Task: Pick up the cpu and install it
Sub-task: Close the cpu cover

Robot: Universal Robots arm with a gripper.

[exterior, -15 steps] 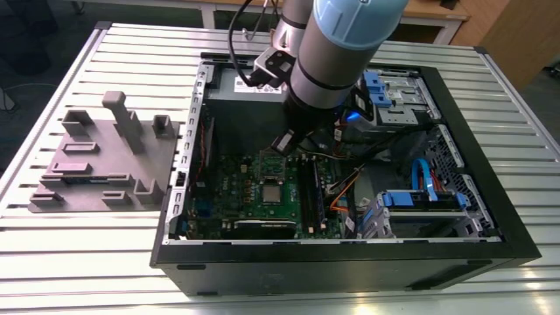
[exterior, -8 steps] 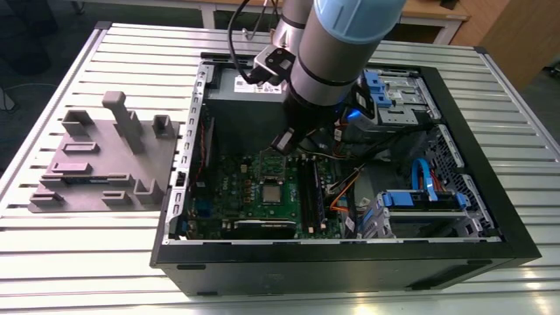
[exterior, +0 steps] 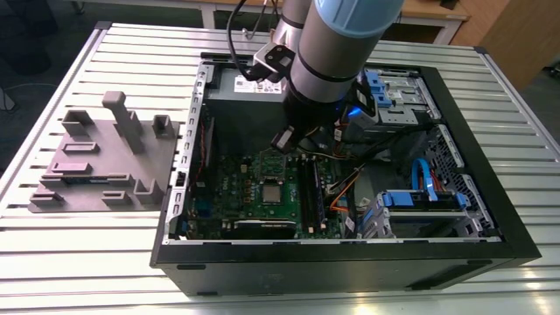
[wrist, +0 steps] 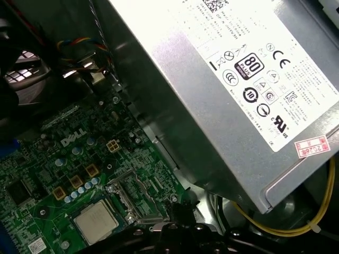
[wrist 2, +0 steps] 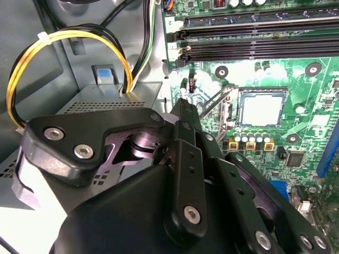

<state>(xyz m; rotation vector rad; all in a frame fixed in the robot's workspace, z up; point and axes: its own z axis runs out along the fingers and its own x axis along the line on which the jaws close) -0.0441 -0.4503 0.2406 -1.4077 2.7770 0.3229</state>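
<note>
Exterior view: my arm (exterior: 337, 59) reached down into the open PC case (exterior: 350, 262) on the slatted table (exterior: 88, 262). The gripper (exterior: 289, 146) hung over the upper part of the green motherboard (exterior: 236, 190), just below the power supply (exterior: 249, 85). The cpu (exterior: 274, 193) sat flat in its socket in the middle of the board, a little below the gripper and not touching it. The grey plastic fixture (exterior: 101, 164) stood on the table at the exterior view's left, beside the case.

Second wrist view: the black gripper linkage took up the foreground, and its fingers (wrist 2: 186, 119) ran together to one narrow tip, closed with nothing between them. Past the tip I saw the cpu (wrist 2: 260, 110), silver top up, seated inside the socket frame. The RAM slots (wrist 2: 249, 47) lay beyond it. Yellow and black cables (wrist 2: 63, 39) looped by the case wall.

First wrist view: the power supply (wrist: 233, 90) with its label filled most of the frame. The cpu (wrist: 96, 220) was in the socket on the motherboard (wrist: 63, 164), near the dark gripper tip (wrist: 177, 214), apart from it. A yellow cable (wrist: 296, 227) ran under the power supply.
</note>
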